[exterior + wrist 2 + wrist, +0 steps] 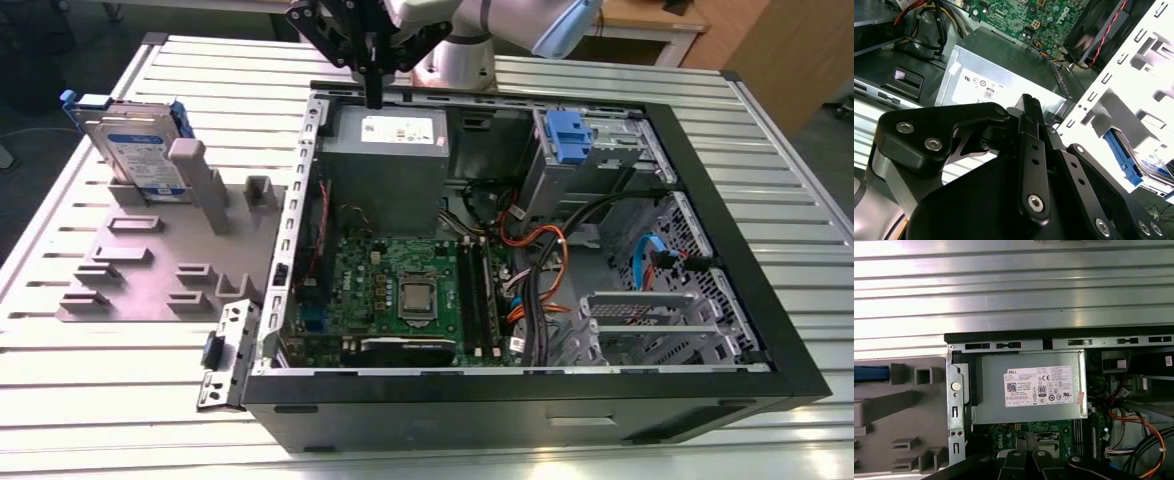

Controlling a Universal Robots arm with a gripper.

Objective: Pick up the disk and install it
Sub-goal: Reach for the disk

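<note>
One step in hand, by the look of it: the pick-up, not yet begun. Hangs with the gripper (375, 97) at 11 o'clock of the open computer case (747, 330), just above the far edge of the power supply (387, 150). Shows fingers (1029, 125) pressed together in the second wrist view, empty, gripping nothing.

Finds the disk (138, 150) well apart, at about 9 o'clock from the gripper in the exterior view, standing on edge in the grey slotted holder (147, 262) on the worktop (80, 400). Untouched. Stands with long axis close to upright, running 12 to 6, blue handle end at 12, labelled broad face turned roughly toward 6 o'clock, toward the exterior camera. Leans perhaps a touch toward 11; hard to tell.

Would call, as a judgement, for a crossing toward 9 o'clock, a parting of the fingers, and a descent lined up with the thin edges near the handle, clear of the holder's posts. Not to be confused with the other blue-tabbed drive (569, 135), caged at 1 o'clock of the case.
</note>
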